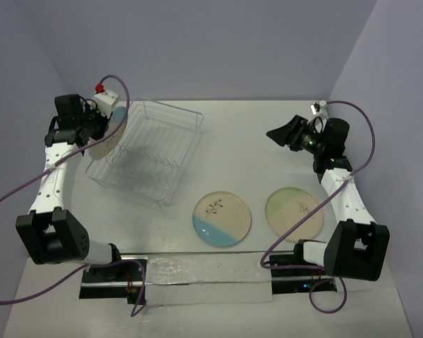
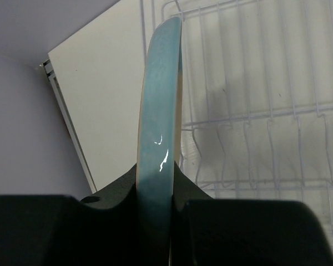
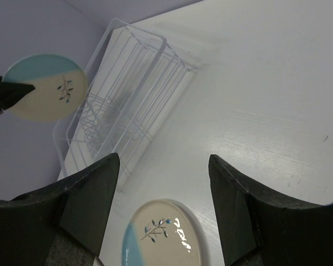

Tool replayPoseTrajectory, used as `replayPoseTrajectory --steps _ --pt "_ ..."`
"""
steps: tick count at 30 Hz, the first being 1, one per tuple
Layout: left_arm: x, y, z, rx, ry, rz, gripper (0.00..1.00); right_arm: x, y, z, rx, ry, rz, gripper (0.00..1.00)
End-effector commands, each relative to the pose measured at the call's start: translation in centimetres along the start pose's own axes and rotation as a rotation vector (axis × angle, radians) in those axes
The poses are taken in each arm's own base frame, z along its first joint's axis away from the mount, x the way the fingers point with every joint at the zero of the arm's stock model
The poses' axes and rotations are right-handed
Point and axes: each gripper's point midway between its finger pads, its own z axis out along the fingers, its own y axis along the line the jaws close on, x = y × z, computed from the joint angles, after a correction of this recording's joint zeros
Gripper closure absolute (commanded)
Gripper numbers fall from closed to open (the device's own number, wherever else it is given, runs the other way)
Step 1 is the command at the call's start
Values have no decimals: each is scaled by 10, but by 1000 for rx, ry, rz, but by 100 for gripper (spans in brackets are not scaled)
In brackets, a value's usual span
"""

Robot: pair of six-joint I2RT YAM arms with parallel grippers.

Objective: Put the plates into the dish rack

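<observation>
My left gripper (image 1: 93, 128) is shut on the rim of a cream plate with a light-blue segment (image 1: 106, 139). It holds the plate on edge in the air, just left of the dish rack (image 1: 148, 151). In the left wrist view the plate (image 2: 161, 100) runs edge-on between the jaws, with the rack's wires (image 2: 266, 111) to its right. Two more plates lie flat on the table: a blue-segment one (image 1: 222, 218) and a green-segment one (image 1: 294, 213). My right gripper (image 1: 278, 134) hangs open and empty above the table right of the rack; its view shows the rack (image 3: 127, 94), the held plate (image 3: 44, 87) and the blue plate (image 3: 158, 235).
The white table (image 1: 268, 155) is enclosed by lavender walls at the back and on both sides. A clear strip runs along the near edge between the arm bases (image 1: 197, 271). The rack stands empty at the back left.
</observation>
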Motion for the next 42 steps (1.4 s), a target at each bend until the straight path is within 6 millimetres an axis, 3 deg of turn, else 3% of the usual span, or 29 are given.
replayPoseTrajectory --steps 1,5,13,26,36,42 --pt "-56 14 -21 -21 -190 90 100 -15 3 -3 7 -34 -42 27" --pt "-51 15 -22 -34 -175 96 100 -15 1 -3 10 -33 -39 27" --pt "-27 20 -2 -56 -94 73 100 -13 0 -3 12 -30 -33 27" --pt "-13 28 13 -66 -40 29 100 -11 -4 -1 16 -22 -22 27" --pt "-13 28 11 -56 -8 -13 100 -12 -8 0 28 -23 -7 27" --pt "1 29 19 -68 45 -39 100 -11 -13 0 34 -18 12 27"
